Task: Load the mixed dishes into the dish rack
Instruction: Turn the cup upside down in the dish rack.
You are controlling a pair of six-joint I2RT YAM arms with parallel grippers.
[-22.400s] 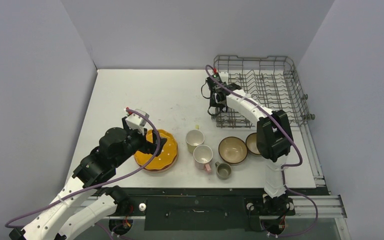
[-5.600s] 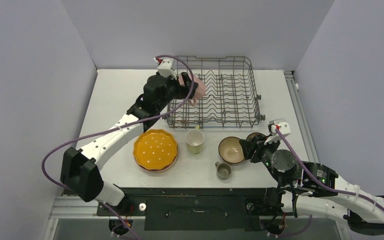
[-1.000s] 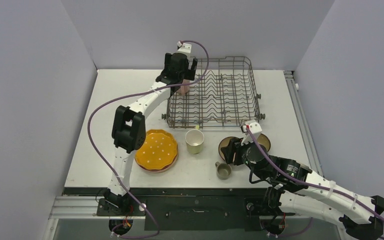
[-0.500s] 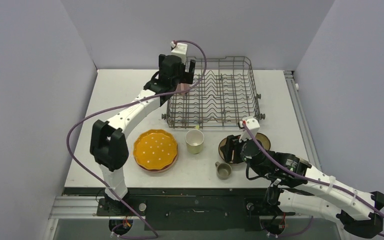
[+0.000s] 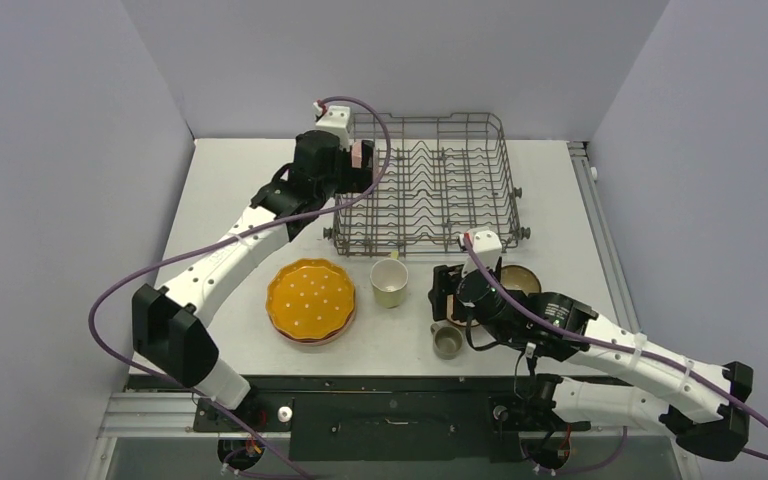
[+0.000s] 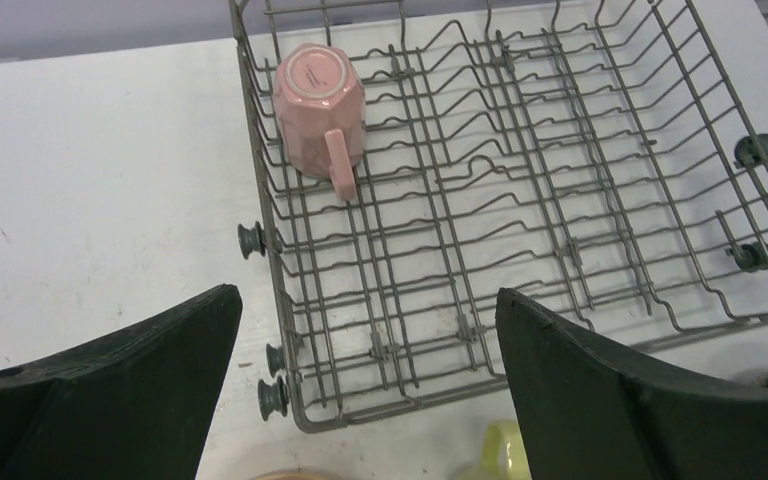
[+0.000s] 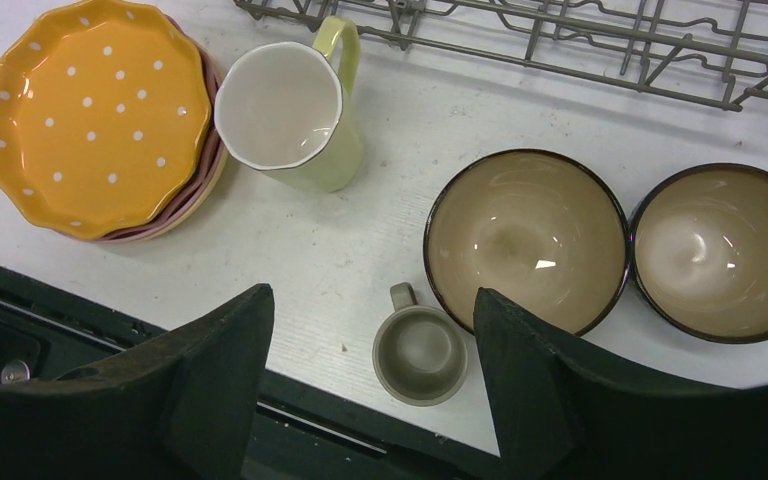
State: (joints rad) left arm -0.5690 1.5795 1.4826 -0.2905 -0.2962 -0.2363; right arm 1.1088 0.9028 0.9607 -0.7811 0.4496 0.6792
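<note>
Backing off from the dish rack's (image 6: 480,160) far-left corner, the left gripper (image 6: 365,293) now hangs above the rack's left side, jaws spread wide and holding nothing. Ahead of those jaws and slightly left, the pink mug (image 6: 318,105) sits upside down on the wires, faceted, handle pointing back toward the gripper. The right gripper (image 7: 372,291) has swung left over the dishes, its jaws wide and empty. The small grey-olive cup (image 7: 420,355) stands upright on the table below the gap. The two glossy brown bowls (image 7: 525,240) (image 7: 725,250), touching, lie ahead and right. Ahead sits the pale yellow mug (image 7: 285,110). Far left, the scalloped orange dotted plate (image 7: 95,115) rests on the pink plate (image 7: 175,215). The matte white table (image 6: 100,180) is faintly scuffed, and plain pale grey walls (image 5: 380,60) enclose it.
</note>
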